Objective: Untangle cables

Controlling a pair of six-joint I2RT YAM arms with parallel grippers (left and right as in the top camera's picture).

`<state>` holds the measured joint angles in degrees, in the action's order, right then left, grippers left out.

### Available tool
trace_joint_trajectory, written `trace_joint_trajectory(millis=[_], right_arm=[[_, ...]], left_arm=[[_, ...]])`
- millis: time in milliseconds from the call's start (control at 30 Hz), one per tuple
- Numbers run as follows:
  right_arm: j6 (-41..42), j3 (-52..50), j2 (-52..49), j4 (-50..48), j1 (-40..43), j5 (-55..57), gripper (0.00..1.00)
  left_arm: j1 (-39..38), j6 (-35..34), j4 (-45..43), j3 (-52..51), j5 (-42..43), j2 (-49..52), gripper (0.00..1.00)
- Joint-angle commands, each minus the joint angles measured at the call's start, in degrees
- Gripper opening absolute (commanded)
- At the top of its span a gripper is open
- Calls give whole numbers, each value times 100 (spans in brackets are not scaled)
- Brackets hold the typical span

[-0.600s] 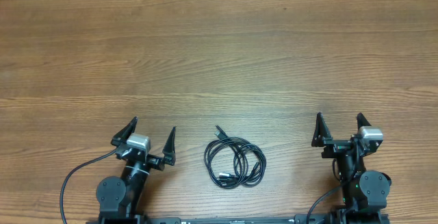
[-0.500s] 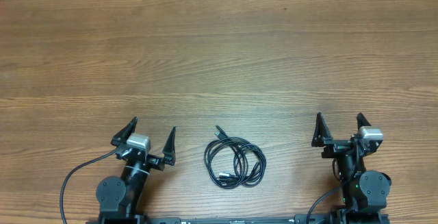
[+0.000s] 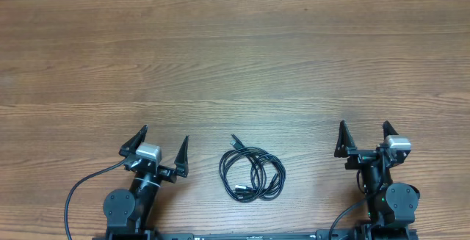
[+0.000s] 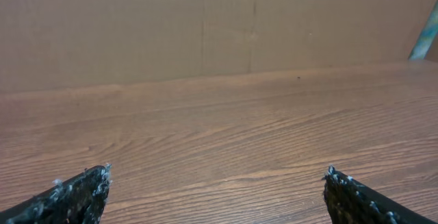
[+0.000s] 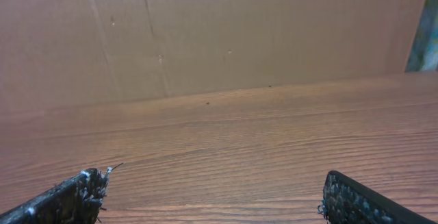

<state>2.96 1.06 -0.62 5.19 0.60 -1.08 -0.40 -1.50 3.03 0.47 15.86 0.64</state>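
The cables (image 3: 252, 172) lie as one coiled bundle of thin black cords on the wooden table (image 3: 235, 64), near the front edge, between the two arms. A small plug end sticks out at the bundle's upper left. My left gripper (image 3: 161, 143) is open and empty, left of the bundle and apart from it. My right gripper (image 3: 364, 133) is open and empty, well right of the bundle. In the left wrist view (image 4: 216, 183) and the right wrist view (image 5: 212, 186) the fingertips are spread wide over bare wood. The cables are out of both wrist views.
A brown cardboard wall (image 4: 205, 25) stands along the table's far edge, also seen in the right wrist view (image 5: 205, 32). A thicker black arm wire (image 3: 81, 188) loops at the front left beside the left arm's base.
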Motion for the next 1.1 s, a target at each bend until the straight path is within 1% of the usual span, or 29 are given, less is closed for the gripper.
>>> trace_joint_trajectory(millis=[0,967,1000,1067], right_arm=[[2,-61,46,-35,-22,39,100],[2,-61,46,-35,-22,39,100],[2,-61,46,-35,-22,39,100],[2,-61,46,-35,-22,39,100]], left_arm=[[-39,-39,-4,-20,13,-37,100],[-39,-46,-26,-20,28,-37,100],[-39,-63,-35,-17,28,-37,100],[-39,-330,-48,-7,28,-37,100]])
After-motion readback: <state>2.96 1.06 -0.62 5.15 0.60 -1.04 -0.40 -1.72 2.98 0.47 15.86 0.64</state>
